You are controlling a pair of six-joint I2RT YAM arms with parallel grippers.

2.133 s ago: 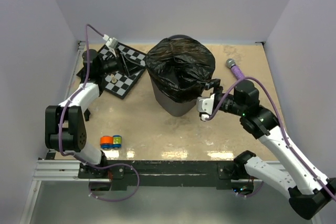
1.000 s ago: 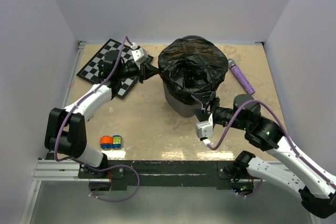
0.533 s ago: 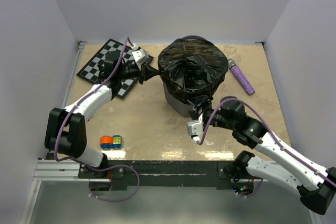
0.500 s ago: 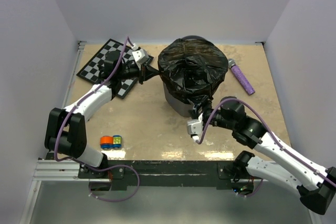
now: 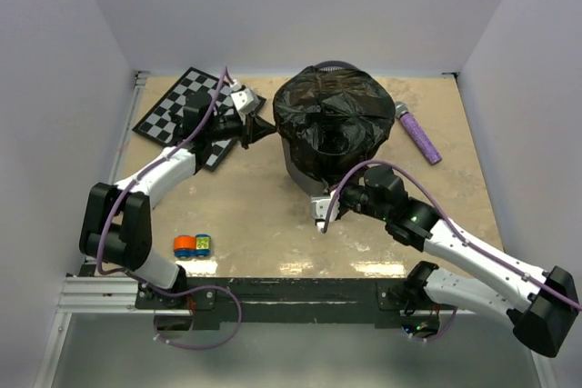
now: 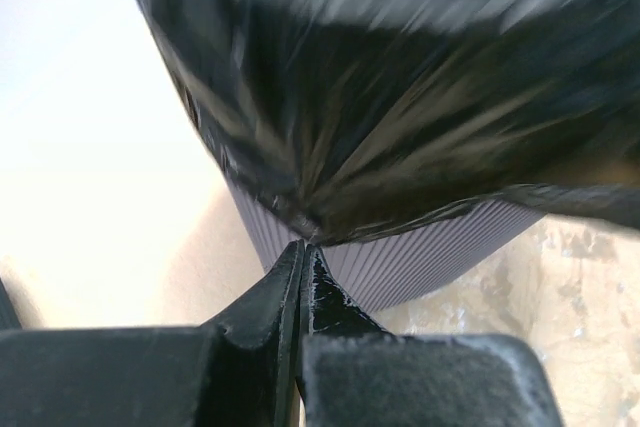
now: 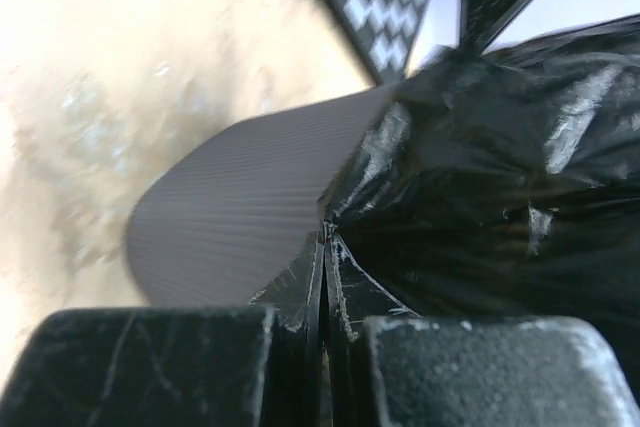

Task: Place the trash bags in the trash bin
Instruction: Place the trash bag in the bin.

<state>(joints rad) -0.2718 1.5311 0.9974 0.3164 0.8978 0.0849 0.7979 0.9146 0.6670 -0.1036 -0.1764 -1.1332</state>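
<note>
The trash bin (image 5: 298, 175) stands mid-table with a glossy black trash bag (image 5: 332, 120) draped over its rim and partway down its sides. My left gripper (image 5: 259, 126) is at the bin's left side, shut on a pulled-out corner of the bag. In the left wrist view the left gripper (image 6: 303, 245) pinches the bag (image 6: 400, 97) just above the ribbed grey wall (image 6: 420, 257). My right gripper (image 5: 338, 195) sits at the bin's front, shut on the bag's lower hem. The right wrist view shows the right gripper (image 7: 325, 232) nipping the bag (image 7: 500, 177) beside the bin wall (image 7: 230, 227).
A black-and-white checkerboard (image 5: 186, 104) lies at the back left under the left arm. A purple glittery microphone (image 5: 416, 134) lies to the right of the bin. A small orange and blue toy (image 5: 193, 244) sits near the front left. Walls close in on three sides.
My right gripper has moved left, in under the bin's front, and shut on the bag's hem. The left gripper has closed on the bag's left corner.
</note>
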